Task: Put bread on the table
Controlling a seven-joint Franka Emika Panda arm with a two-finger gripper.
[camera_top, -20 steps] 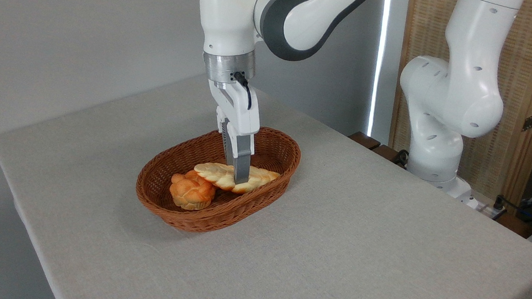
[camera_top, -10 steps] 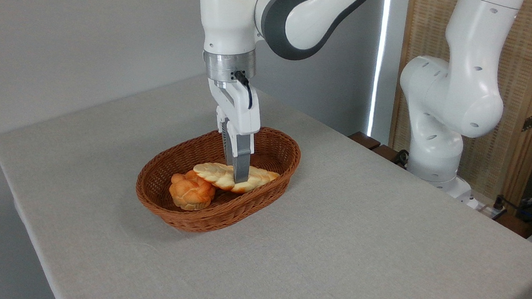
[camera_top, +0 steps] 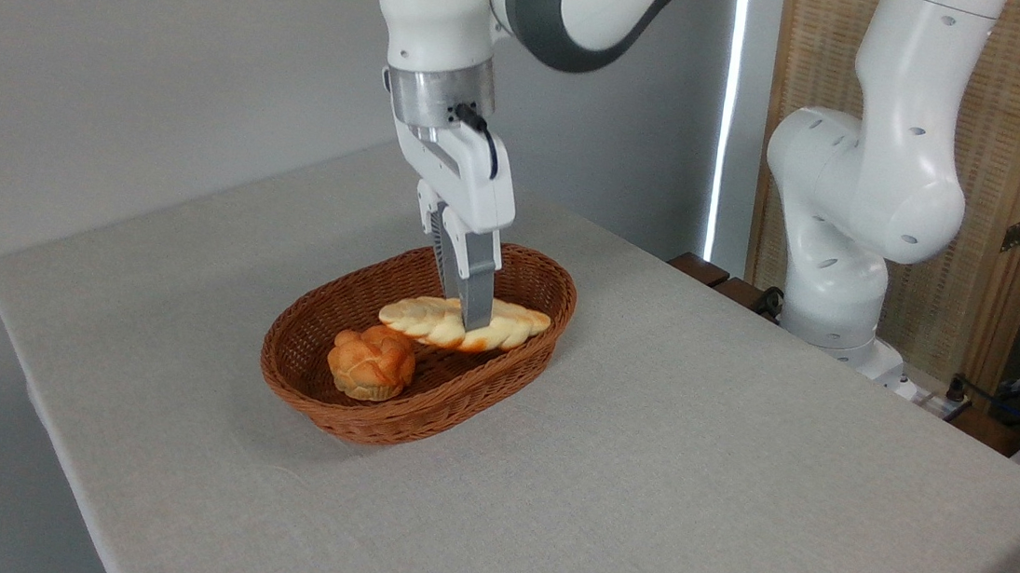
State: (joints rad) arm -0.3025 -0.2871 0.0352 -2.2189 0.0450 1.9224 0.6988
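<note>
My claw [camera_top: 476,313] pinches the bread [camera_top: 463,324] at its middle so the long loaf hangs level, lifted above the basket [camera_top: 404,419] floor and clear of the bun [camera_top: 371,364]. It must clear the rim before reaching the tabletop [camera_top: 687,491].

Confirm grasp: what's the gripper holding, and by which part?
The gripper is shut on the bread, the long braided loaf, pinched about mid-length. The loaf hangs roughly level above the basket floor.

An orange knotted bun [camera_top: 371,364] sits inside a wicker basket [camera_top: 326,400].
</note>
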